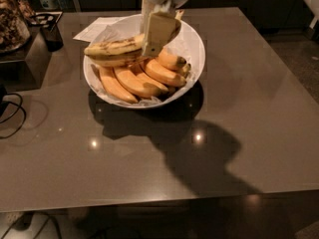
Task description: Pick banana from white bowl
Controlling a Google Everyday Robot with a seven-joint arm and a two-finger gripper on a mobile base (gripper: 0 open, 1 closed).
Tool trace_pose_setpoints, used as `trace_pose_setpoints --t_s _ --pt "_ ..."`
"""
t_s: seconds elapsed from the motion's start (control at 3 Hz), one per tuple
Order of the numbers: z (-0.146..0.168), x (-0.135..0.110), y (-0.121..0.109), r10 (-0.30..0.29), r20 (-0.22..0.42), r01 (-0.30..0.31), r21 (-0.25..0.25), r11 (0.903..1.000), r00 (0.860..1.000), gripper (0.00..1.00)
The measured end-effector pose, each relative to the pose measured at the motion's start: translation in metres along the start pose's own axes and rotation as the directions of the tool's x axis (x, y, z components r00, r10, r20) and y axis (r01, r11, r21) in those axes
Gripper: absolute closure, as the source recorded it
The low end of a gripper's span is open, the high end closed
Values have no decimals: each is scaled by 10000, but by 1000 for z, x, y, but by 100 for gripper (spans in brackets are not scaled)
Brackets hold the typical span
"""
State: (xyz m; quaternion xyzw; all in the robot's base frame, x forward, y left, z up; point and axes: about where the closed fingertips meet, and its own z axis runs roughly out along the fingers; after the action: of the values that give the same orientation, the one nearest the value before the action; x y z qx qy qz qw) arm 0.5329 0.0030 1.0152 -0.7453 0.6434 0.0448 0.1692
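The white bowl (192,54) stands on the far middle of the grey table. The banana (113,52), a long pale-yellow speckled one, lies across the top of several shorter orange-toned bananas (134,81) in the bowl. Its left end reaches over the bowl's left rim. My gripper (149,46) hangs down from the top of the camera view over the bowl. Its cream fingers (158,30) are closed around the right part of the banana, whose stem end shows past the near finger.
A sheet of paper (94,29) lies behind the bowl on the left. A dark cup (50,31) and a raised stand with a jar (12,21) sit at the far left. A black cable (12,113) lies at the left table edge.
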Motion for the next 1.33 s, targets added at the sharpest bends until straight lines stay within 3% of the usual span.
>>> trace_pose_setpoints --t_s 0.67,1.33 --pt "2 -8 6 73 464 -81 161 9998 9989 100" --pt "-19 -12 42 543 663 -580 549 9968 9963 100"
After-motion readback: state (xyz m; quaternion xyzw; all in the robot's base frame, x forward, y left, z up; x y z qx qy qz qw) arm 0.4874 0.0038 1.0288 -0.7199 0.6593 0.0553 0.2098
